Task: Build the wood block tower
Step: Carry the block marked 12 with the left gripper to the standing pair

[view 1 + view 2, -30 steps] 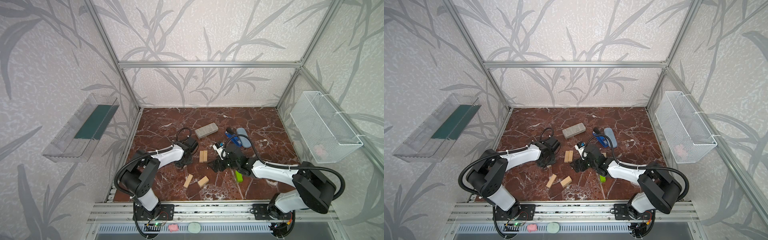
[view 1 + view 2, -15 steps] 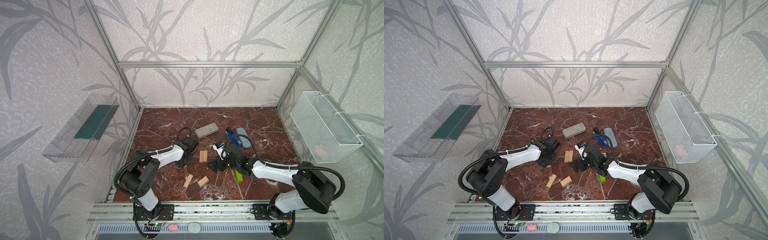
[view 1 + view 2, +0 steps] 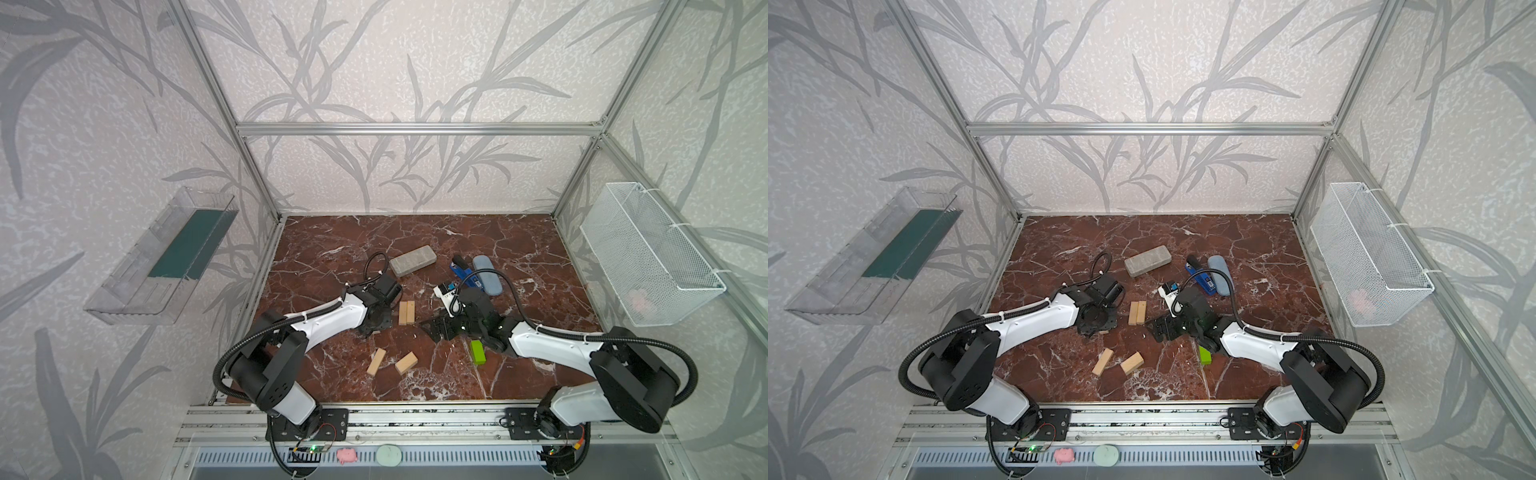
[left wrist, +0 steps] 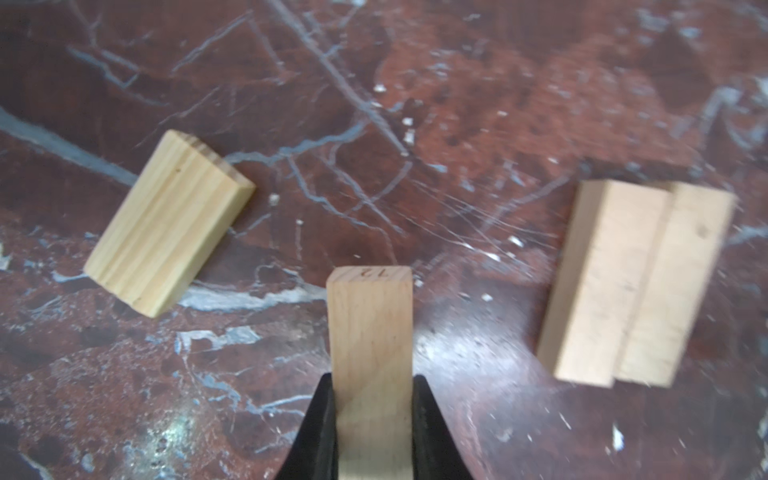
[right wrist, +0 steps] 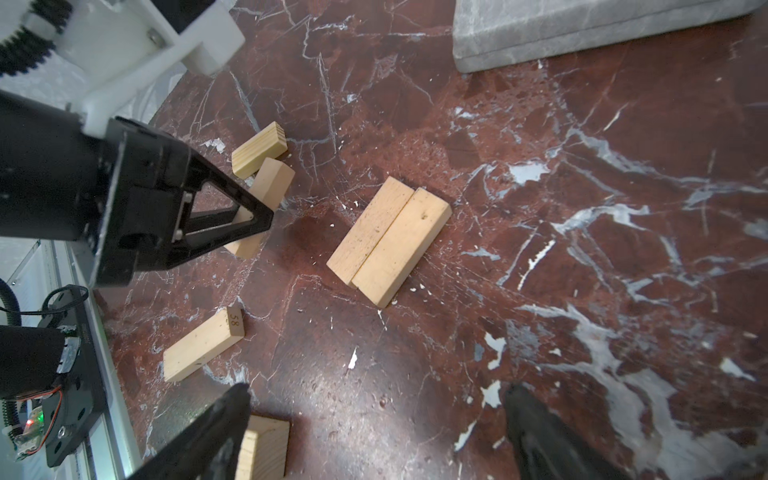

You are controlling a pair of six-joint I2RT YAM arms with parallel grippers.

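Two pale wood blocks (image 3: pixel 406 312) (image 3: pixel 1137 312) (image 5: pixel 390 237) lie flat, side by side, mid-table. Just left of them my left gripper (image 3: pixel 376 326) (image 4: pixel 371 386) is shut on a pale wood block (image 4: pixel 370 332) (image 5: pixel 272 183), held end-out low over the marble. Another pale block (image 4: pixel 166 224) lies beside it. Right of the pair, my right gripper (image 3: pixel 436 328) (image 5: pixel 378 395) stands open with bare marble between its fingers. Two loose pale blocks (image 3: pixel 376 361) (image 3: pixel 405 362) lie nearer the front, and a lime green block (image 3: pixel 477 352) rests by the right arm. No tower is in view.
A speckled grey slab (image 3: pixel 412 260) lies behind the blocks. A blue-and-black stapler (image 3: pixel 463 272) and a grey-blue case (image 3: pixel 487 274) sit behind the right gripper. A wire basket (image 3: pixel 648 257) hangs on the right wall and a clear tray (image 3: pixel 166 253) on the left wall.
The left gripper has closed onto the pale block. The right gripper's fingers have spread a little wider. Both arms have hardly moved.
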